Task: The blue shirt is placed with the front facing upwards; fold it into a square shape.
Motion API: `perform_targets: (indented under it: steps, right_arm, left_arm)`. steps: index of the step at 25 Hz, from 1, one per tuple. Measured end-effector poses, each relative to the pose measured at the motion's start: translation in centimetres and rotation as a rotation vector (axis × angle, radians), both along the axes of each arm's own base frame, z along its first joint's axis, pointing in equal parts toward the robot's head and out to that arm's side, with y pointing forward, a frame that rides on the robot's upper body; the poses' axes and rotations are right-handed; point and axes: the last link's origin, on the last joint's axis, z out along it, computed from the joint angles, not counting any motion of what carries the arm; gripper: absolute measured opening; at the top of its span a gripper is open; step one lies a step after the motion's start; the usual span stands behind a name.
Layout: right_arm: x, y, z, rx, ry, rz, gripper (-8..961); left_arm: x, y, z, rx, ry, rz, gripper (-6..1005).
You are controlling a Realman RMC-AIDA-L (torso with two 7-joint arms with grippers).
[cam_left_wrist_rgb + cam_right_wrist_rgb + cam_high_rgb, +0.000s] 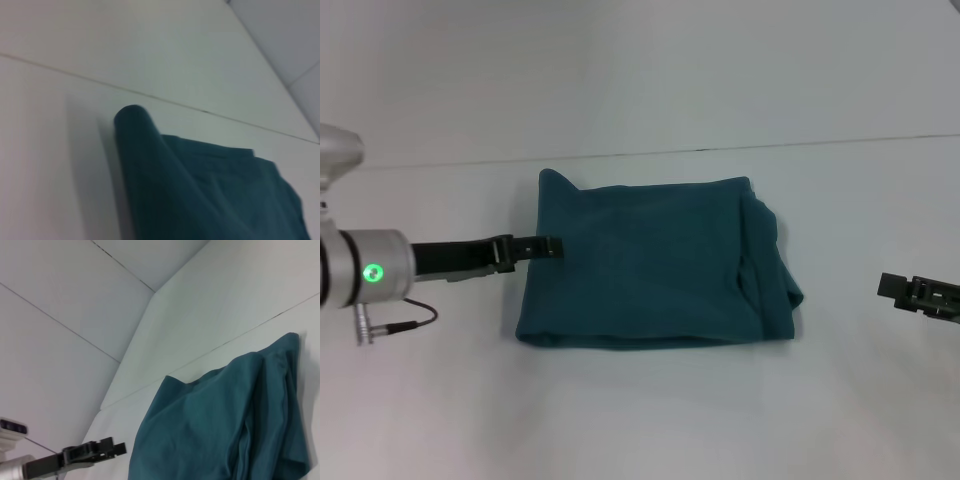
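White worktop [650, 420] is carrying the blue shirt [655, 265], already folded roughly square at centre, while the left gripper [552, 246], finger state unclear, is just above its left edge and should be smoothing gently, the right gripper [895, 288] idling well apart.

Teal-blue shirt [655, 262], folded into a rough square, plain side up, flat on table; left edge just below left gripper [545, 246], bunched right edge well apart from right gripper [890, 287].

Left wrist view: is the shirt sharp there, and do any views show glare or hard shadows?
Left wrist view: the blue shirt looks soft and blurred, with a faint shadow beside its fold. Head view: even light, no glare. Right wrist view: the shirt is sharper, without hard shadows.
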Motion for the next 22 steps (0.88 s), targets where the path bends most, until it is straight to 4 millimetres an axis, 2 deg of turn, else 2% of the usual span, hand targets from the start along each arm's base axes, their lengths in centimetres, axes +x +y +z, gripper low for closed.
perform_targets:
  steps: [11,17,22]
  right_arm:
    - [0.0,0.0,0.0,0.000,-0.004,0.000,915]
    - [0.0,0.0,0.0,0.001,-0.002,0.001,915]
    - [0.1,-0.1,0.0,0.003,-0.001,-0.001,914]
  left_arm:
    - [1.1,0.5,-2.7,-0.022,0.042,0.005,937]
    - [3.2,1.1,-5.1,-0.059,0.110,-0.021,933]
    - [4.7,1.5,-5.2,-0.046,0.123,-0.052,930]
